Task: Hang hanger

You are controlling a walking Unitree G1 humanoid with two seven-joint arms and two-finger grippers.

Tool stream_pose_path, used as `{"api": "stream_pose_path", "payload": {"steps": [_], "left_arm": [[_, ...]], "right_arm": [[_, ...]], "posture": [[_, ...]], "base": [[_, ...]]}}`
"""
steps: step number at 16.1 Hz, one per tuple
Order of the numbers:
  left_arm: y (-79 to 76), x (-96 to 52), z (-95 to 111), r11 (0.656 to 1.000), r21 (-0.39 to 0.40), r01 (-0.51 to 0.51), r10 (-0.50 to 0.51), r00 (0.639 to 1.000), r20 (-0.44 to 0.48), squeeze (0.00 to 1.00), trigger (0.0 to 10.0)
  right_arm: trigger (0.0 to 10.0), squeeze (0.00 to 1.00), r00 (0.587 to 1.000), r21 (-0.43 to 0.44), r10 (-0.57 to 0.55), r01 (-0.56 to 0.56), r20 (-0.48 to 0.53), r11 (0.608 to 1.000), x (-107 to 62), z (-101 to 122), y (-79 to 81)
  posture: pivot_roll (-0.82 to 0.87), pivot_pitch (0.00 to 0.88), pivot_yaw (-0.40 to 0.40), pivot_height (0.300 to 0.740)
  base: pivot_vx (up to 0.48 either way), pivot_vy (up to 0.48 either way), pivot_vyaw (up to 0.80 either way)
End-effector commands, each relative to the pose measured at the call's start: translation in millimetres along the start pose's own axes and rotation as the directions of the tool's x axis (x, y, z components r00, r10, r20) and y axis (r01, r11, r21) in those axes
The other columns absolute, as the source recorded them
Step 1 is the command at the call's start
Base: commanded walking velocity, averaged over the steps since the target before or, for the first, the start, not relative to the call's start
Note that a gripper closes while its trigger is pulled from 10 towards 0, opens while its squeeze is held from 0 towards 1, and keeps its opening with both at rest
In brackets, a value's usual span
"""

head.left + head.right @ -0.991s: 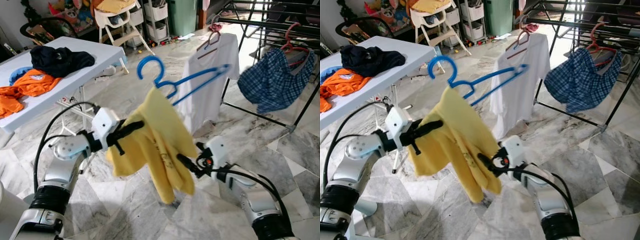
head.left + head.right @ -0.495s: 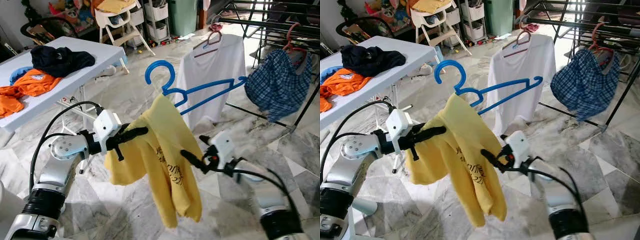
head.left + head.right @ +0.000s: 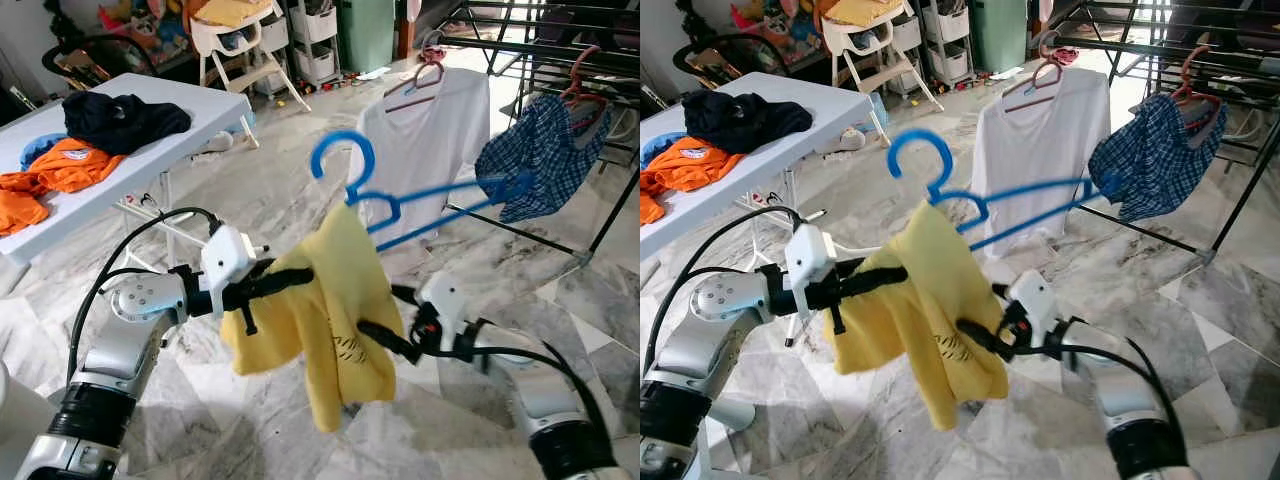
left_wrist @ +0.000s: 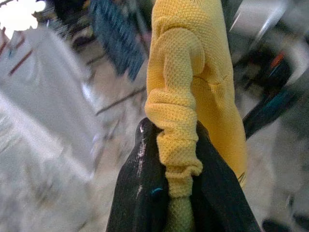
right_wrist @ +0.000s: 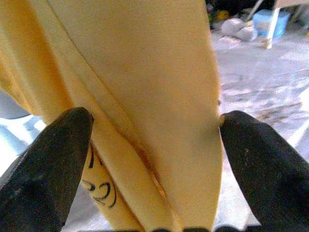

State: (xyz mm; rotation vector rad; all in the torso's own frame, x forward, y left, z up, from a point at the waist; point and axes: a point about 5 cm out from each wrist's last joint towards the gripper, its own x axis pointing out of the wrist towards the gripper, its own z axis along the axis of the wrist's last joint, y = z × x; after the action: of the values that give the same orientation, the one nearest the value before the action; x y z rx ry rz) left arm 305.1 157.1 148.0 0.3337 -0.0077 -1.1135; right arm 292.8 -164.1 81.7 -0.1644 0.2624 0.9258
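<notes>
A yellow shirt [image 3: 335, 300] hangs half-threaded on a blue hanger [image 3: 440, 192], whose hook [image 3: 340, 150] points up and whose free arm reaches toward the drying rack [image 3: 560, 45]. My left gripper [image 3: 305, 273] is shut on a bunched fold of the shirt; in the left wrist view the cloth [image 4: 178, 121] is pinched between both black fingers [image 4: 140, 193]. My right gripper [image 3: 378, 308] is open against the shirt's right side. In the right wrist view its fingers [image 5: 53, 159] stand wide apart with the cloth [image 5: 145, 96] between them.
On the rack hang a white shirt [image 3: 430, 130] on a brown hanger and a blue plaid garment [image 3: 540, 150] on a red one. A white folding table [image 3: 150, 165] at the left carries orange and dark clothes. Marble floor [image 3: 560, 290] lies before the rack.
The hanger has swung rightward and flatter, its free arm now nearer the plaid garment. The shirt has bunched shorter. My right gripper has barely moved, still at the shirt's edge.
</notes>
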Motion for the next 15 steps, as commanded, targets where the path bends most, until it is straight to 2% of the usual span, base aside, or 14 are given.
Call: {"api": "stream_pose_path", "payload": {"steps": [1, 4, 5, 7, 10, 11, 14, 15], "left_arm": [[8.7, -9.3, -3.3, 0.999, 0.024, -0.046, 0.047, 0.998, -0.032, 0.0, 0.0], [4.2, -13.6, -18.5, 0.999, -0.024, -0.044, 0.042, 0.997, -0.07, 0.0, 0.0], [1.4, -10.7, -14.4, 0.999, -0.037, -0.023, 0.021, 0.999, -0.042, 0.0, 0.0], [2.1, -7.2, -7.9, 1.0, -0.02, -0.007, 0.006, 1.0, -0.023, 0.0, 0.0], [4.1, -1.9, 4.7, 1.0, 0.014, 0.016, -0.016, 1.0, 0.014, 0.0, 0.0], [6.1, -1.0, 10.1, 1.0, 0.022, 0.014, -0.015, 0.999, 0.03, 0.0, 0.0], [5.3, -0.7, 11.8, 0.999, 0.029, 0.019, -0.02, 0.999, 0.035, 0.0, 0.0], [4.7, -0.1, 13.5, 0.999, 0.026, 0.02, -0.021, 0.999, 0.045, 0.0, 0.0]], "right_arm": [[10.0, 0.0, 0.999, -0.003, 0.028, -0.028, 0.025, 1.0, 1.2, 7.9, 0.3], [10.0, 0.0, 1.0, -0.02, -0.027, 0.027, -0.014, 0.999, -1.8, 2.8, -10.1], [10.0, 0.0, 0.997, -0.036, -0.047, 0.045, -0.058, 0.998, -2.4, -5.2, -14.1], [10.0, 0.0, 0.997, -0.021, -0.029, 0.027, -0.073, 0.999, 1.5, -8.3, -13.6], [10.0, 0.0, 0.997, 0.005, 0.026, -0.025, -0.075, 1.0, 12.8, -8.2, -8.2], [10.0, 0.0, 0.994, 0.013, 0.081, -0.081, -0.074, 0.997, 20.6, -9.7, -1.3], [10.0, 0.0, 0.99, 0.017, 0.113, -0.112, -0.086, 0.994, 25.9, -14.7, 6.0], [0.0, 0.0, 0.992, 0.035, 0.1, -0.098, -0.078, 0.995, 26.2, -15.3, 5.1]], "posture": [[-0.1, 0.008, 0.168, 0.74], [-0.11, 0.009, 0.167, 0.74], [-0.11, 0.009, 0.167, 0.74], [-0.11, 0.008, 0.167, 0.74], [-0.1, 0.006, 0.167, 0.74], [-0.09, 0.005, 0.166, 0.74], [-0.09, 0.006, 0.164, 0.74], [-0.09, 0.008, 0.164, 0.74]], "base": [[0.0, 0.0, 0.0], [0.0, 0.0, 0.0], [0.0, 0.0, 0.0], [0.0, 0.0, 0.0], [0.0, 0.0, 0.0], [0.0, 0.0, 0.0], [0.0, 0.0, 0.0], [0.0, 0.0, 0.0]]}}
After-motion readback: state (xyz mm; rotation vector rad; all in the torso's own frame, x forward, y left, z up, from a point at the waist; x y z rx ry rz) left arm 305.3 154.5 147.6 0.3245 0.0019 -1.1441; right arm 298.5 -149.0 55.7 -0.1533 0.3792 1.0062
